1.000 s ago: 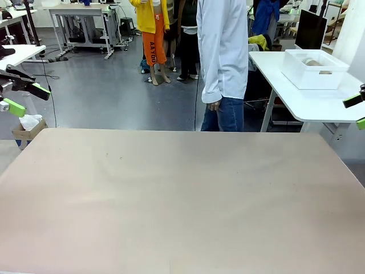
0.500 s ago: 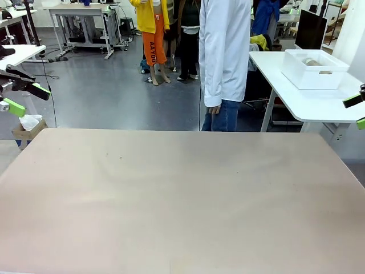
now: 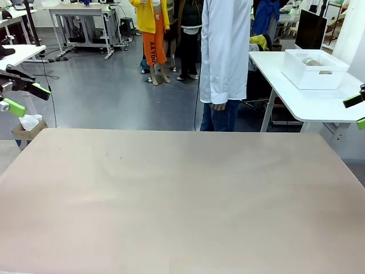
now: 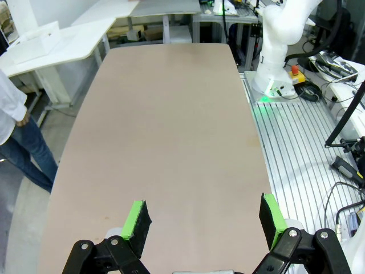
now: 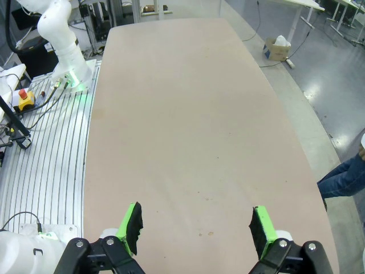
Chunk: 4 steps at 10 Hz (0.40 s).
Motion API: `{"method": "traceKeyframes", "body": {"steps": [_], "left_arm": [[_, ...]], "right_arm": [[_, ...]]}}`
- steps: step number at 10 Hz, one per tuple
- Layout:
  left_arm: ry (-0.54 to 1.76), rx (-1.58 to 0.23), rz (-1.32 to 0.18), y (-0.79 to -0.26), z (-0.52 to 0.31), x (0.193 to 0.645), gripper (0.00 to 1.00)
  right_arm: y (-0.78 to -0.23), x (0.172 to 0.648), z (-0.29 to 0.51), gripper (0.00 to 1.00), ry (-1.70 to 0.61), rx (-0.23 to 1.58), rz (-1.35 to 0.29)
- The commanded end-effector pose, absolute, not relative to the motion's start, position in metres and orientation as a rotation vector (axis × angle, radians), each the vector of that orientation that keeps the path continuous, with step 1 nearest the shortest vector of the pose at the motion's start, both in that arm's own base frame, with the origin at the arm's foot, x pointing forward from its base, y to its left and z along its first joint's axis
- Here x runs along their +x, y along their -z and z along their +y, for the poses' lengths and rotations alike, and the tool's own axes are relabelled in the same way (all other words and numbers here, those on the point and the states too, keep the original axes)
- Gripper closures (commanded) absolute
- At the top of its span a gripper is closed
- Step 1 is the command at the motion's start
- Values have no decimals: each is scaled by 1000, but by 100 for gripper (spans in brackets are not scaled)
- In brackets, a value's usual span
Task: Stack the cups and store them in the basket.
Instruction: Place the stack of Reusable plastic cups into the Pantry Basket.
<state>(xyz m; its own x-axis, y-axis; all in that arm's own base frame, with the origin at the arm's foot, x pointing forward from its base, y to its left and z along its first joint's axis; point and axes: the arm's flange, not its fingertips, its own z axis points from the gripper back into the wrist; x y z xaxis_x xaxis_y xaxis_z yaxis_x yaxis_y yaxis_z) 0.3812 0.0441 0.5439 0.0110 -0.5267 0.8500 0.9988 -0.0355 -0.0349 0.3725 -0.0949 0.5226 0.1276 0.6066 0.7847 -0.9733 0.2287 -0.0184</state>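
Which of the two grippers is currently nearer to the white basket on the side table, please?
Right. The right gripper hangs at the picture's right edge, just below the basket; the left gripper sits at the far left edge, across the whole table.

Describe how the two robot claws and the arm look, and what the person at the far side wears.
Each claw, left claw and right claw, has black metal linkage fingers with bolt heads and bright green pads. The other arm's base is glossy white with rounded joints and a green light at its foot. The person wears a long white shirt and blue jeans.
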Motion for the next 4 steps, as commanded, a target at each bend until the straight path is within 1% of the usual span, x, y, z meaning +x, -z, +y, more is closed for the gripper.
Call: {"method": "traceKeyframes", "body": {"steps": [1, 4], "left_arm": [[1426, -834, -756, -547, 42, 380, 0], [1426, -834, -756, -547, 42, 380, 0]], "right_arm": [[-527, 374, -95, 0, -1236, 604, -781], [-527, 374, -95, 0, -1236, 604, -781]]}}
